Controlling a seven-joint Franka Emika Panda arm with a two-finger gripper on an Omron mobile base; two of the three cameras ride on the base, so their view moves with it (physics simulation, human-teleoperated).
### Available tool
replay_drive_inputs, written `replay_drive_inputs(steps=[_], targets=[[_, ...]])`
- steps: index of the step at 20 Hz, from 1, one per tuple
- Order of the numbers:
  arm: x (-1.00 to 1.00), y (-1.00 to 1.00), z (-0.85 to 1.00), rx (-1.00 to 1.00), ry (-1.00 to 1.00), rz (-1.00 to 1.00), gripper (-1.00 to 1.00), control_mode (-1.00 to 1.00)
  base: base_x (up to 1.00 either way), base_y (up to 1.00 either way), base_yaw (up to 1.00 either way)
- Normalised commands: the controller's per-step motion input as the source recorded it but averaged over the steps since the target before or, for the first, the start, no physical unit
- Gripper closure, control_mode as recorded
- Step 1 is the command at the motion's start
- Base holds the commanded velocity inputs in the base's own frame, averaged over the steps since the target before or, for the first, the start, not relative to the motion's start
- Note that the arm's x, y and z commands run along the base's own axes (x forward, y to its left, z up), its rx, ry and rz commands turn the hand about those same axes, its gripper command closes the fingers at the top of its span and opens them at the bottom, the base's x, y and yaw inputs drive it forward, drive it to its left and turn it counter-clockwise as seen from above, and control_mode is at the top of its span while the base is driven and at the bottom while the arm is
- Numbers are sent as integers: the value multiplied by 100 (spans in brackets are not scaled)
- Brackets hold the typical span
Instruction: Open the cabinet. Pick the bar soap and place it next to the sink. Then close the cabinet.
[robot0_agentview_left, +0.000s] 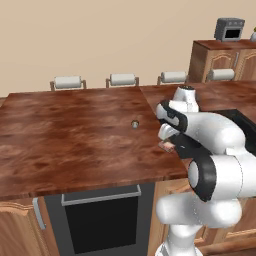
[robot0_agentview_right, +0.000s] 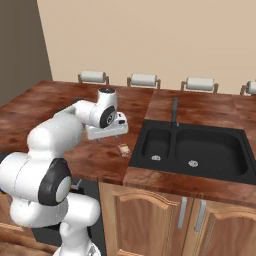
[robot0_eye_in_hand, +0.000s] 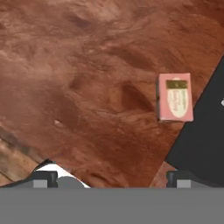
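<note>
Bar soap (robot0_eye_in_hand: 175, 97): small flat pinkish-red rectangular block, pale oval label on its top face and a small gold patch near one short end. It lies flat on the brown wood-grain counter (robot0_eye_in_hand: 78, 87), free of any contact with the robot. In the hand view it sits above and between the two finger tips, nearer the right-hand tip (robot0_eye_in_hand: 181, 178) than the left-hand one (robot0_eye_in_hand: 43, 178), with bare counter between it and both. One long edge runs just beside the black sink (robot0_eye_in_hand: 201, 135) rim; whether it touches the rim cannot be told.

Right base view: soap (robot0_agentview_right: 123, 149) rests on the counter at the sink's (robot0_agentview_right: 195, 145) left edge, just below and beyond the hand.

Left base view: the soap (robot0_agentview_left: 165, 146) shows on the counter beside the sink's left rim, just below the hand.

Gripper (robot0_eye_in_hand: 113, 178): fingers released, spread wide, nothing between them.

Arm pose: upper links fold forward from the base, elbow raised, forearm reaching over the counter toward the sink's left side. The hand (robot0_agentview_right: 106, 131) hangs above the counter, tilted down toward the soap, clear of the surface
</note>
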Motion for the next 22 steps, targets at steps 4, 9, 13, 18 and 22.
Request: replay_drive_inputs(steps=[4, 9, 13, 18, 22], targets=[[-75, 20, 52, 5, 1, -1, -100, -100, 0, 0, 0], [-50, 3, 26, 15, 1, -23, -100, -100, 0, 0, 0], [-56, 30, 41, 5, 0, -36, -100, -100, 0, 0, 0], [-65, 16, 68, 0, 0, -33, -100, -100, 0, 0, 0], [-78, 21, 45, 0, 0, -15, -100, -100, 0, 0, 0]])
